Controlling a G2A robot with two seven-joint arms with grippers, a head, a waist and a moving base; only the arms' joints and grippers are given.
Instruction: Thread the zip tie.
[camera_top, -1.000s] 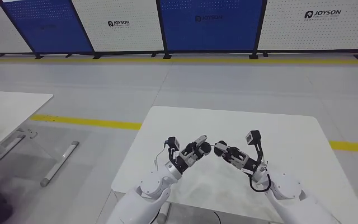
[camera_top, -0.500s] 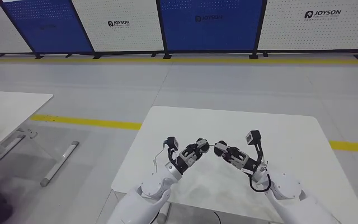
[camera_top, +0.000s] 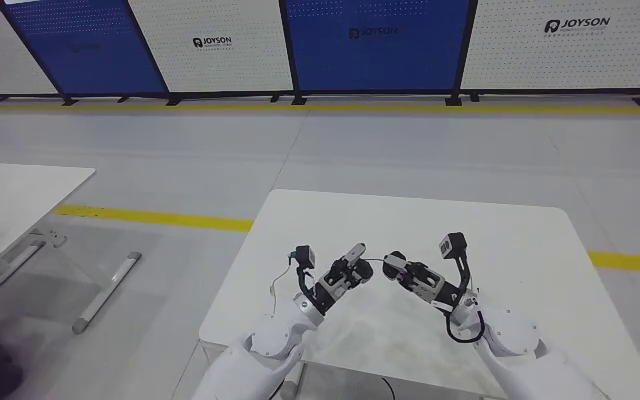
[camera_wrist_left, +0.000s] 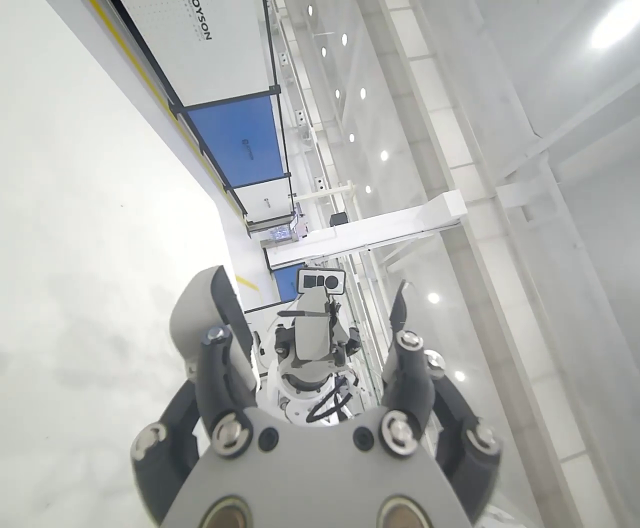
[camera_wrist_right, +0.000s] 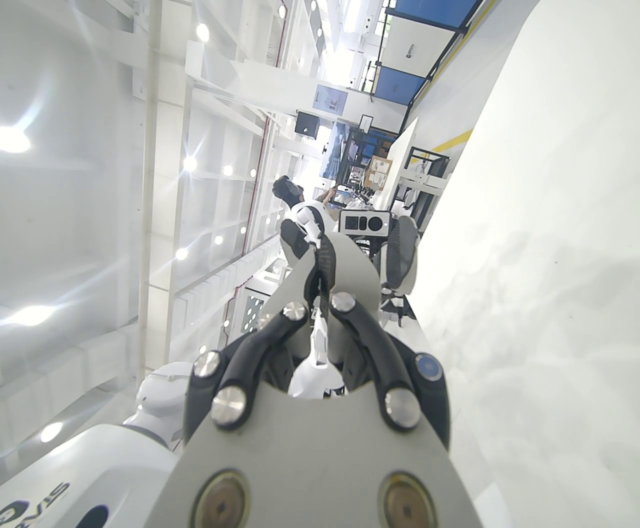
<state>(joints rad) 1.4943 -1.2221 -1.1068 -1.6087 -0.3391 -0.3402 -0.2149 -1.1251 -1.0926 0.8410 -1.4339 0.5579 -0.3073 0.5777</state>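
Observation:
Over the white table (camera_top: 500, 230) my two grippers face each other tip to tip. The zip tie (camera_top: 374, 260) is a thin dark strand sticking out of my right gripper (camera_top: 393, 264) toward the left one. My right gripper (camera_wrist_right: 324, 250) is shut on it, fingers pressed together. My left gripper (camera_top: 353, 263) is open, its two fingers spread on either side of the strand's free end without touching it. In the left wrist view the left gripper (camera_wrist_left: 310, 307) frames the right gripper's shut fingers (camera_wrist_left: 312, 330) head-on.
Beyond the table's far edge the grey floor carries a yellow line (camera_top: 150, 217). A second white table (camera_top: 30, 195) stands at the far left. Blue and white partition panels (camera_top: 380, 45) line the back.
My left gripper has opened and drawn back a little to the left, leaving the strand bare between the two grippers. The right gripper has stayed put.

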